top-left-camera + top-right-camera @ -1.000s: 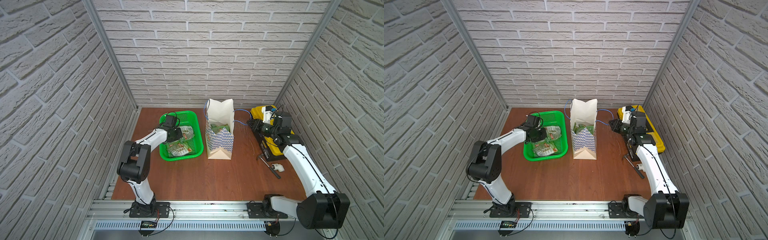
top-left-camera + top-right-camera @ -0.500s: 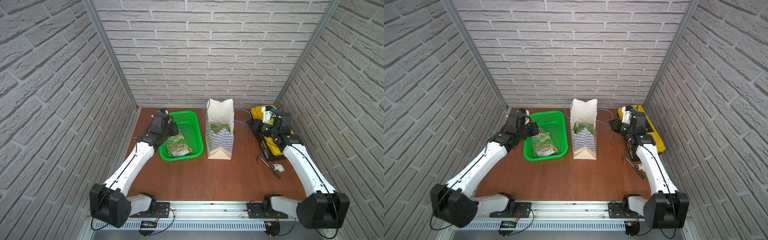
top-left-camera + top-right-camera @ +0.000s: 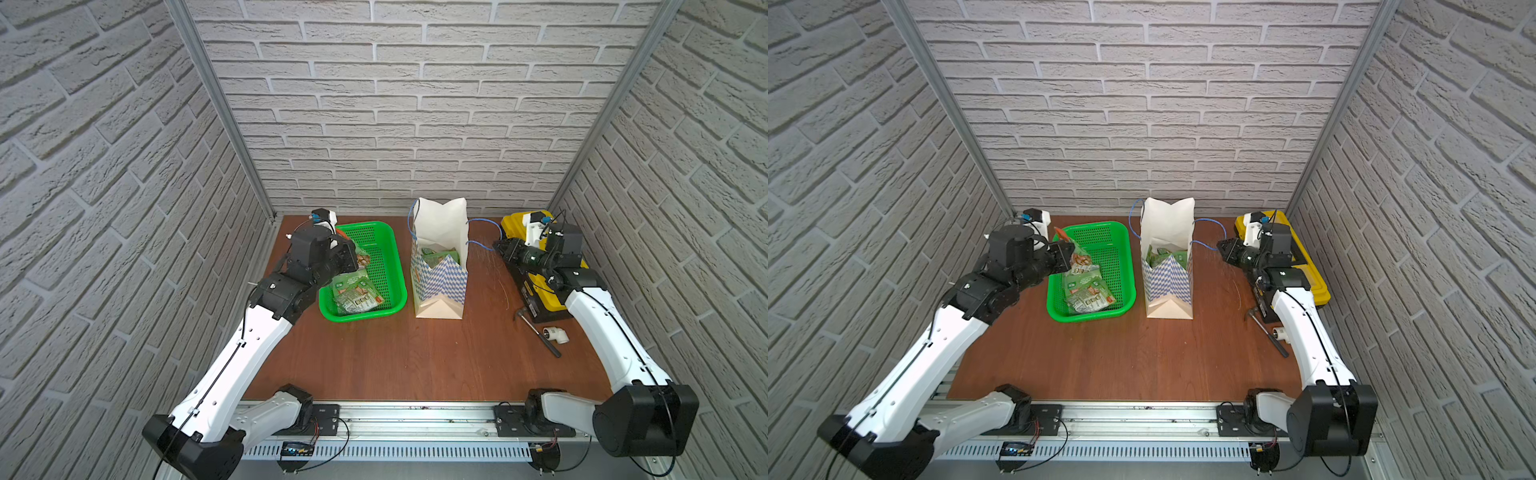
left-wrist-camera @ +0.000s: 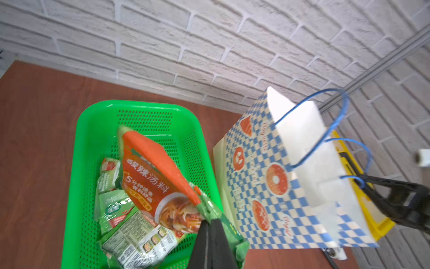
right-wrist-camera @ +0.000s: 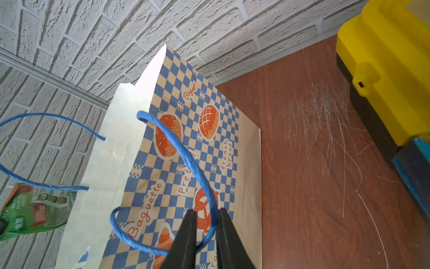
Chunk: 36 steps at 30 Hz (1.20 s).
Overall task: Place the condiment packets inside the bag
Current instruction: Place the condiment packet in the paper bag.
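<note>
Packets [image 4: 160, 186] have just come up out of the basket [image 4: 93, 130], pinched in the left gripper [image 4: 210, 229]; next stop, the bag [image 4: 263, 177]. Right gripper [image 5: 204, 223] fingers hold its blue handle [image 5: 186, 160].

The bag [image 5: 186, 144] carries orange script among its blue-and-white checks: in the right wrist view its side reads "Bagel", "french bread", "Baguette" and a word starting "Pret", cut off by the blue cord handle [image 5: 186, 158]. In the left wrist view the bag's other side shows what looks like "Baguette" and "Bagel", too tilted and blurred to be sure. The orange-red packet [image 4: 158, 186] over the green basket [image 4: 93, 139] bears large Chinese characters, "酸辣汤", and a smaller line beginning "5"; the rest is too small to read.
</note>
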### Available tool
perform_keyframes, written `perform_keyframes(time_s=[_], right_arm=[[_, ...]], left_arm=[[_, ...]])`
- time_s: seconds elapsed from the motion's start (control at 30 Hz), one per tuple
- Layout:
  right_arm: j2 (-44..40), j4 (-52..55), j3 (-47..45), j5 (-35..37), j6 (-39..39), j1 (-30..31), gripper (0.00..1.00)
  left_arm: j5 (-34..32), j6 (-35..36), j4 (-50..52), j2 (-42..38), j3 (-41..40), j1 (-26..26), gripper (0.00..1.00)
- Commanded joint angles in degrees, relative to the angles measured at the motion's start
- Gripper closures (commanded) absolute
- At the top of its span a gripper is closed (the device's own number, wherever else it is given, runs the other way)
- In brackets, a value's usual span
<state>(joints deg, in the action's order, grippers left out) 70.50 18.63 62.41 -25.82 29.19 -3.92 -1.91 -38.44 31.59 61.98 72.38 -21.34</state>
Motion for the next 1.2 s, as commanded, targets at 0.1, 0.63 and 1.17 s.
perform_keyframes(time_s=[0.1,0.63,1.17], right_arm=[[-1.1,-1.8,-0.4,-1.0,0.1,-0.2,0.79],[-2.8,0.9,0.0,1.3,-1.2,-0.3,0.79],[-3.2,0.6,0.0,1.0,-1.2,-0.4,0.79]], left_arm=[[-3.2,3.1,-1.7,1.8,10.7,-7.3,1.00],[-5.0,8.8,-2.3,20.3,34.2,-23.8,1.00],[-1.9,10.7,5.5,41.5,50.2,-19.3,1.00]])
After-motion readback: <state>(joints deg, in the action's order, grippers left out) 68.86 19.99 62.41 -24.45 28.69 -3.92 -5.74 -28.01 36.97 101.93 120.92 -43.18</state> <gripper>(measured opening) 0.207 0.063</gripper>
